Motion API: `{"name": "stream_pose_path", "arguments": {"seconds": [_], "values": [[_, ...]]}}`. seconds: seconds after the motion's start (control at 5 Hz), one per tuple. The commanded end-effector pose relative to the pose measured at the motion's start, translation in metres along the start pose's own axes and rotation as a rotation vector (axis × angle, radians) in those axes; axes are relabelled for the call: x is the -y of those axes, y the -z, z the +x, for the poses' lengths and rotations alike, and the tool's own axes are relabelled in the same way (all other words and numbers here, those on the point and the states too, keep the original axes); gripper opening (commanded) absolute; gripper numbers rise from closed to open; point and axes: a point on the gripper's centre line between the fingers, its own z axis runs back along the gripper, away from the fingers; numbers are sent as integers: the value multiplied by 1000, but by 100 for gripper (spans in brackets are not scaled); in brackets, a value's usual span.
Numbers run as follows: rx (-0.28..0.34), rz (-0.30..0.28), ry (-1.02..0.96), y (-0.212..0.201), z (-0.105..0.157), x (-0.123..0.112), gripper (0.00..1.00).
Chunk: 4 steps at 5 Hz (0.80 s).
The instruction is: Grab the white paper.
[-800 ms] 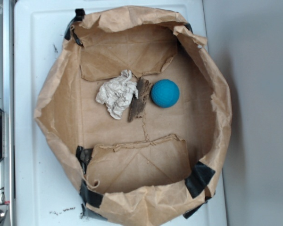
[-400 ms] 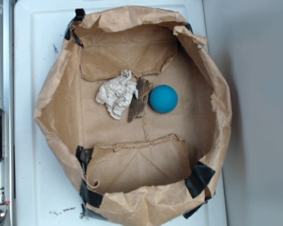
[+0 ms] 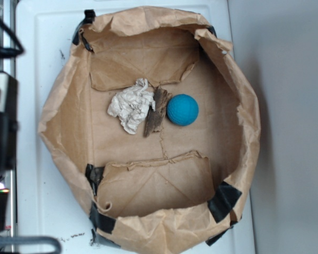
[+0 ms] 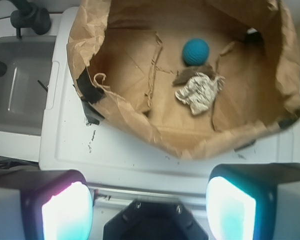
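The arm shows only as a dark, blurred shape at the 9 o'clock edge of the exterior view, outside the brown paper bag [image 3: 58,127] and well apart from everything inside it. In the wrist view the camera looks down and forward over the bag from its open rim; the gripper [image 4: 150,212] sits at the 6 o'clock edge of this picture, above the white surface [image 4: 70,150] and not over the bag.

The two fingers [image 4: 65,210] stand wide apart — one at the lower left corner, one at the lower right — and their inner pads glow with a teal and pink light. Between them is nothing: the pincer is released and it touches no object.

The white paper [image 3: 131,108] lies on the floor of the bag, a little toward 10 o'clock from the middle in the exterior view. In the wrist view the same wad [image 4: 197,92] is toward 2 o'clock from the picture's centre. It is crumpled and irregular. Its side touches a dark bark piece [image 3: 157,112], which lies between the paper and the teal ball [image 3: 182,110]. The ball is just beside the bark, on the 3 o'clock side in the exterior view.

Black tape [image 3: 222,200] holds the bag's corners. In the wrist view a grey tray [image 4: 20,90] stands at 9 o'clock, beside the white surface.
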Motion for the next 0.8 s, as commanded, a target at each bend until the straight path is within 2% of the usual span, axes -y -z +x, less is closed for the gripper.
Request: {"name": "stream_pose_path", "arguments": {"seconds": [0.0,0.4,0.6], "values": [[19,32,67,11,23,-5,100],[19,32,67,11,23,-5,100],[-42,58,20,60,61,-33,100]]}}
